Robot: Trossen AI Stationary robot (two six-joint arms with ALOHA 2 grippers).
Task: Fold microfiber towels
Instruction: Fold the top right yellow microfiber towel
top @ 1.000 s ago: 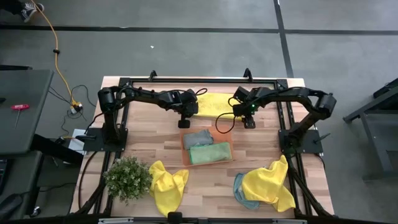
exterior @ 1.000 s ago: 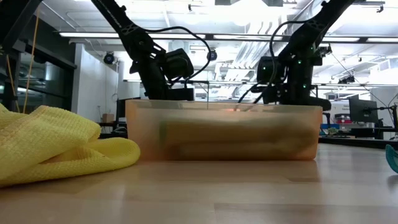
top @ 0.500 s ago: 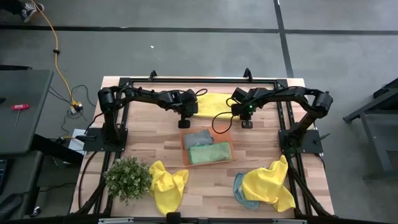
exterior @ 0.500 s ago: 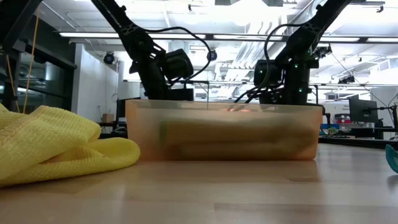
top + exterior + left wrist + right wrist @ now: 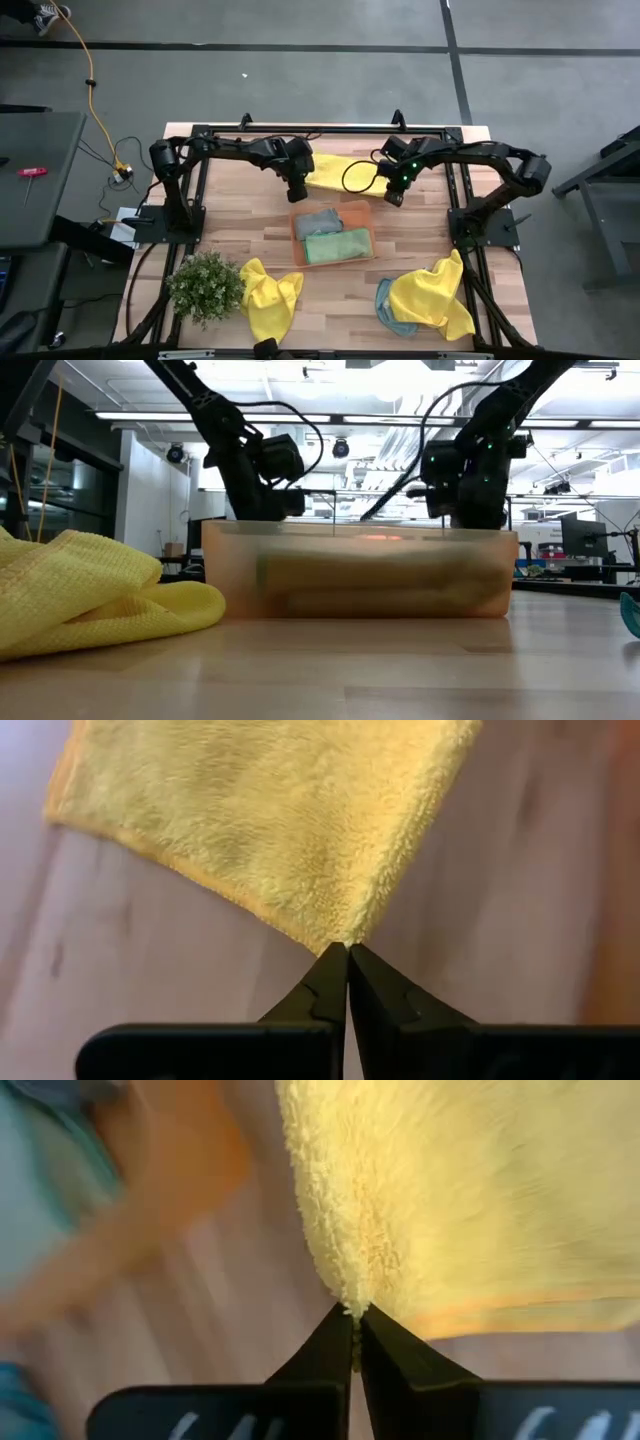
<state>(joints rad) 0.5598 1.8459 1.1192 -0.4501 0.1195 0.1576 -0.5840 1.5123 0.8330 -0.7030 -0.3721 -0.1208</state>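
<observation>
A bright yellow microfiber towel (image 5: 342, 173) lies spread at the table's far middle. My left gripper (image 5: 297, 193) is shut on its near left corner and my right gripper (image 5: 394, 198) is shut on its near right corner. The towel stretches between them, its far part resting on the wood. In the low view both arms (image 5: 265, 465) (image 5: 465, 470) stand behind the orange tray (image 5: 360, 570), which hides their fingertips. My left gripper pinches the towel's pointed corner (image 5: 343, 934) between its two shut fingers. The fingers slant down from above. The cloth fans out away from the fingers toward the table's far side. My right gripper pinches the towel's other near corner (image 5: 354, 1302) between its two shut fingers, where a thick rolled edge meets the hemmed edge. It also slants down from above. How many layers it has, I cannot tell.
The orange tray (image 5: 335, 235) at mid-table holds a folded grey-blue towel (image 5: 317, 220) and a pale green one (image 5: 338, 245). Crumpled yellow towels lie near left (image 5: 270, 298) and near right (image 5: 435, 295), the latter over a blue towel (image 5: 384, 300). A potted plant (image 5: 205, 285) stands near left.
Both hands have risen a little and rolled at the wrist. The yellow towel's near edge now reaches farther left and sits slanted between the two grippers, while its far part stays on the table.
</observation>
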